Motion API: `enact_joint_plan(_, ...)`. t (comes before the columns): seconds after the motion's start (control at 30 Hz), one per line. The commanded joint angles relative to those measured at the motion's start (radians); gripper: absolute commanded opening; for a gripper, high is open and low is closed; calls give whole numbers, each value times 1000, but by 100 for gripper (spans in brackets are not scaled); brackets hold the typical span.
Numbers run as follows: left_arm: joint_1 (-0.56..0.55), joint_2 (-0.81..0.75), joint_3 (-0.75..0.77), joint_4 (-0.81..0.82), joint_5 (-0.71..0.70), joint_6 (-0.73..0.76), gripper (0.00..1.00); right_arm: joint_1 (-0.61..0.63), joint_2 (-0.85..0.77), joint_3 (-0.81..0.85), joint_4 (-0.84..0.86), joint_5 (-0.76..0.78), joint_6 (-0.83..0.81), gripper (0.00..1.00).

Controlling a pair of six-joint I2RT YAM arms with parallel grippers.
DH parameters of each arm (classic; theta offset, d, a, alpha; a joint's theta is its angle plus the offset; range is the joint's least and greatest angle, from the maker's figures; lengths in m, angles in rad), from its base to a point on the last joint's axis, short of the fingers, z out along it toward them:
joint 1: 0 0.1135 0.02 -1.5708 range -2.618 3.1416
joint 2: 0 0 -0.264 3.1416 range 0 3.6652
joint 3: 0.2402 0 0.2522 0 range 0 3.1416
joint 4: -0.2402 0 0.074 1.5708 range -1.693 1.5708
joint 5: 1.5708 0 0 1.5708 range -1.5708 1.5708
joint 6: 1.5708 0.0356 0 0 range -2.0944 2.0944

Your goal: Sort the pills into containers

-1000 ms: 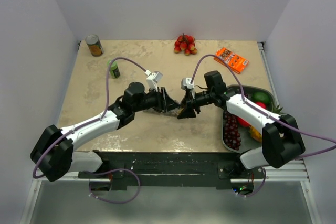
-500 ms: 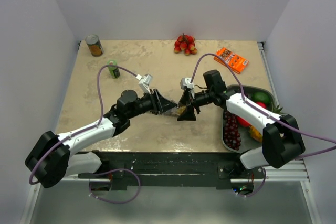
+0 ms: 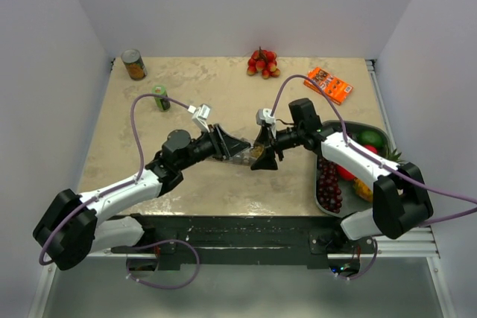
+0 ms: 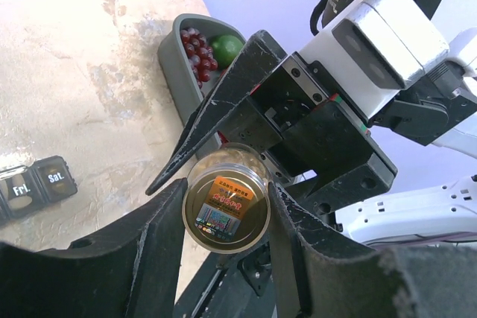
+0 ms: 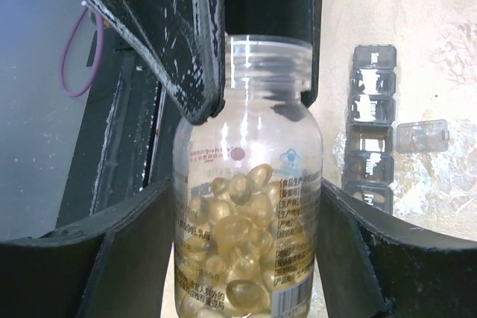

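Note:
A clear pill bottle (image 5: 247, 184) full of golden softgel pills (image 5: 242, 236) hangs lying on its side between both grippers above the table's middle (image 3: 256, 152). My left gripper (image 4: 226, 186) is shut on its ribbed cap end, where a gold disc with an orange sticker (image 4: 226, 206) faces the camera. My right gripper (image 5: 246, 184) is shut on the bottle's body, a finger pressed against each side. The grey pill-organiser containers (image 5: 370, 132) lie on the table below, one clear lid (image 5: 422, 135) flipped open. The "Fri." and "Sat." cells (image 4: 33, 184) show in the left wrist view.
A tin can (image 3: 134, 65) and a green bottle (image 3: 161, 97) stand at the back left. Red fruit (image 3: 262, 63) and an orange packet (image 3: 328, 84) lie at the back. A grey tray (image 4: 177, 83) of grapes and other fruit sits at the right.
The left arm's wrist and elbow swung toward the near left while its gripper stayed on the bottle. The right jaws went from partly open to spread around the bottle's body.

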Motion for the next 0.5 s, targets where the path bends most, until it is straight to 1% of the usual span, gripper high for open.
enact_joint_plan(0.0,2,14,0,96,19,-18,0,-8,-31,14,50,-36,34,71)
enact_joint_plan(0.07,2,21,-1,100,22,-20,0,-19,-34,12,68,-45,56,71)
enact_joint_plan(0.17,2,22,-13,112,19,-26,0,-23,-42,6,77,-41,60,67)
enact_joint_plan(0.2,2,22,-13,112,14,-28,0,-22,-42,6,76,-41,62,61)
enact_joint_plan(0.23,2,24,-13,112,14,-28,0,-23,-39,6,79,-42,63,52)
enact_joint_plan(0.3,1,22,-13,114,14,-29,0,-23,-36,6,79,-45,63,30)
enact_joint_plan(0.33,2,22,-13,114,14,-29,0,-23,-33,6,79,-47,63,8)
enact_joint_plan(0.37,1,21,-13,120,16,-29,0,-22,-31,8,77,-47,63,2)
enact_joint_plan(0.4,2,21,-15,123,16,-31,0,-22,-29,9,77,-47,63,0)
enact_joint_plan(0.43,2,16,-15,128,25,-29,9,-23,-29,11,70,-47,57,0)
enact_joint_plan(0.47,4,13,-18,144,35,-15,24,-23,-31,12,64,-47,50,0)
